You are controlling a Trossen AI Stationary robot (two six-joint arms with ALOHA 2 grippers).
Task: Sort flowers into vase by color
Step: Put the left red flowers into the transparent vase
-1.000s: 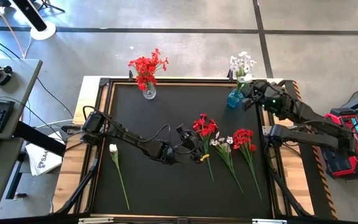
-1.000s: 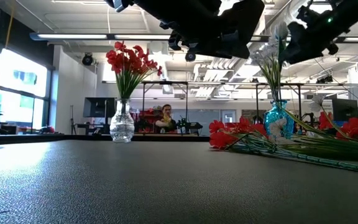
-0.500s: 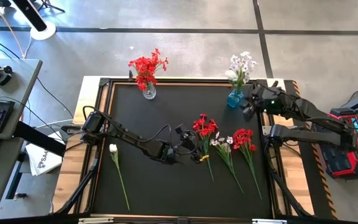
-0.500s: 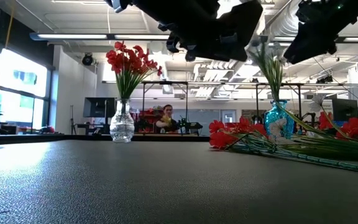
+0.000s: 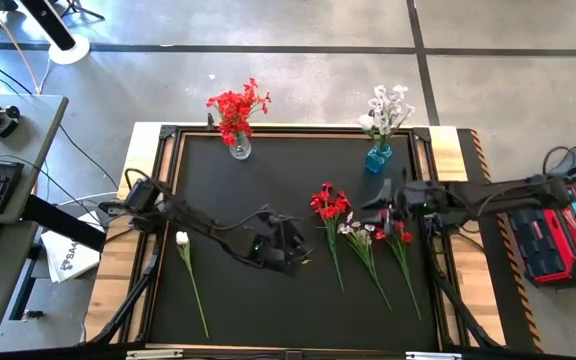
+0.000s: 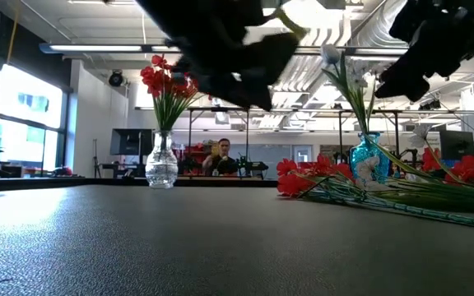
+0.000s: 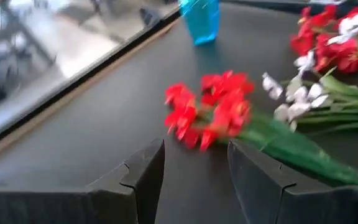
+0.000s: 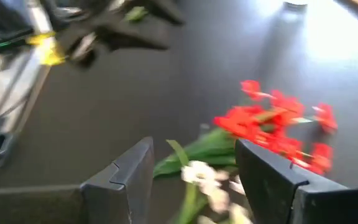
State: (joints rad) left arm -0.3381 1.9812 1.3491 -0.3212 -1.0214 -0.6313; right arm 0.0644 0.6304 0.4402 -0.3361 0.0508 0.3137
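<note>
The black-topped table (image 5: pixel 268 190) with its pale wooden edge carries everything, and both dark arms reach in over it from the sides.

The left tool (image 5: pixel 293 255) hangs over the middle of the table, just beside the stem of the nearest red spray. In the left wrist view its two dark fingers (image 7: pixel 143 177) stand parted with a clear gap between them and nothing in it; the red blossom cluster (image 7: pixel 210 109) lies on the table ahead of them, untouched.

The right tool (image 5: pixel 380 205) hovers over the right part of the table, above the heads of the loose flowers. In the right wrist view its fingers (image 8: pixel 129 174) are likewise spread wide and empty, with red blossoms (image 8: pixel 278 121) and small white blossoms (image 8: pixel 204 177) lying below.

Three loose sprays on long green stems lie close together right of centre: a red one (image 5: pixel 329 203), a white-budded one (image 5: pixel 353 230) and another red one (image 5: pixel 393 222), partly under the right tool. A single white flower (image 5: pixel 182 240) on a thin stem lies well apart, near the table's left edge.

At the far edge, a clear glass vase (image 5: pixel 239 148) holds a bunch of red flowers (image 5: pixel 236 104), and a small blue glass vase (image 5: pixel 377 158) holds white flowers (image 5: pixel 387 107).

Off the table's left side lies a white sheet (image 5: pixel 71 258) with dark lettering beginning "SAA"; the rest cannot be read.
</note>
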